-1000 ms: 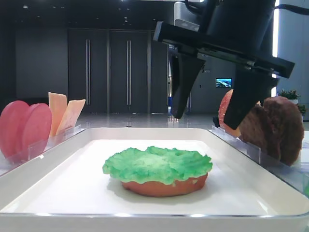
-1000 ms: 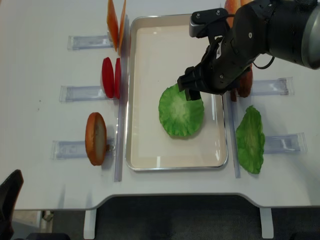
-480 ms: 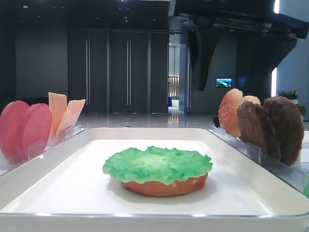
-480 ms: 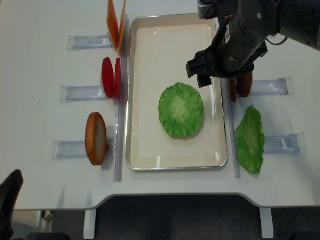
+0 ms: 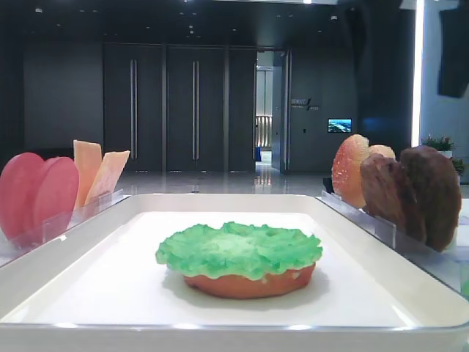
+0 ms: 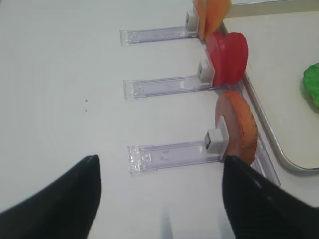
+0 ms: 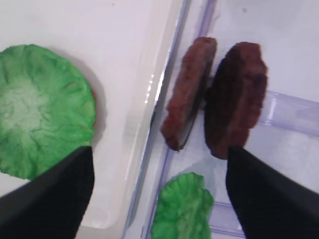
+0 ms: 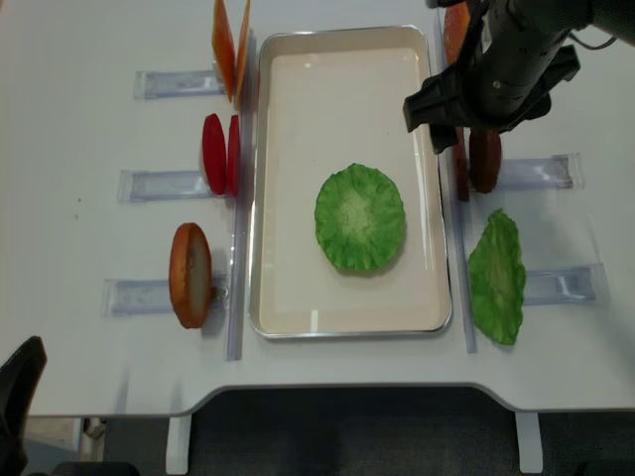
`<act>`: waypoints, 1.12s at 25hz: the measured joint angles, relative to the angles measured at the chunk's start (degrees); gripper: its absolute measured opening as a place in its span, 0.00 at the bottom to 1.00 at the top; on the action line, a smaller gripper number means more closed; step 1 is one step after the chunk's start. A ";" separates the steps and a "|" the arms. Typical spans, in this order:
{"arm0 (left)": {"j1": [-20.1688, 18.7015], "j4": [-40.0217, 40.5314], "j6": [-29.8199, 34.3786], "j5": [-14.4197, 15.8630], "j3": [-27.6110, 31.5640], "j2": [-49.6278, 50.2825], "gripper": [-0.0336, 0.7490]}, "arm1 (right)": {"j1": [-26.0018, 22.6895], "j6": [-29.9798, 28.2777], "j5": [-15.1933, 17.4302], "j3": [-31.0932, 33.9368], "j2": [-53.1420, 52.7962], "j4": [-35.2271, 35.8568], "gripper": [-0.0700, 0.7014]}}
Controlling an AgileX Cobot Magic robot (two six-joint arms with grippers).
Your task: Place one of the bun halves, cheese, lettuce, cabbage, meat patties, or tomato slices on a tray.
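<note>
My black fingers [image 7: 45,199] are clear of a bright green, frilly lettuce [image 8: 359,218] with a paler centre, lying on the white tray [image 8: 298,119], an orange-brown bun half [image 5: 249,282] showing beneath it. Beside the tray stand two dark brown, rough meat patties [image 7: 214,99], pinkish-red tomato slices [image 8: 220,154] and pale yellow-orange cheese [image 5: 99,176]. The racks [image 6: 169,154] are clear plastic on a white table [image 6: 60,99].

— Where could a hand come down in the tray [image 8: 288,297]?

— Its far half and the strips on either side of the lettuce [image 8: 359,218] are bare white. The leaf, lying on a bun half [image 5: 249,282], fills the middle.

— And the right side?

— Crowded. The right hand [image 8: 448,121], jaws wide apart, hangs over the rim there, just above two meat patties [image 7: 214,99] standing on edge in a clear rack [image 8: 536,171]. A second leaf [image 8: 496,278] lies nearer.

— The left?

— Cheese [image 8: 230,45], tomato slices [image 8: 220,154] and another bun [image 8: 189,275] stand upright along the rim, with open table [image 8: 69,119] beyond them.
</note>
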 joint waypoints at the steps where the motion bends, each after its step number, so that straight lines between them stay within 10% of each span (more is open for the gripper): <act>1: 0.00 0.00 0.00 0.00 0.00 0.00 0.78 | -1.17 -0.05 0.70 0.00 -0.87 -0.36 0.77; 19: 0.00 0.00 -0.23 0.00 0.00 0.00 0.78 | -31.93 -15.67 7.85 -0.09 -9.34 1.98 0.77; 28: 0.00 0.00 -0.23 0.00 0.00 0.00 0.78 | -35.31 -19.75 7.98 -0.09 -9.56 5.01 0.77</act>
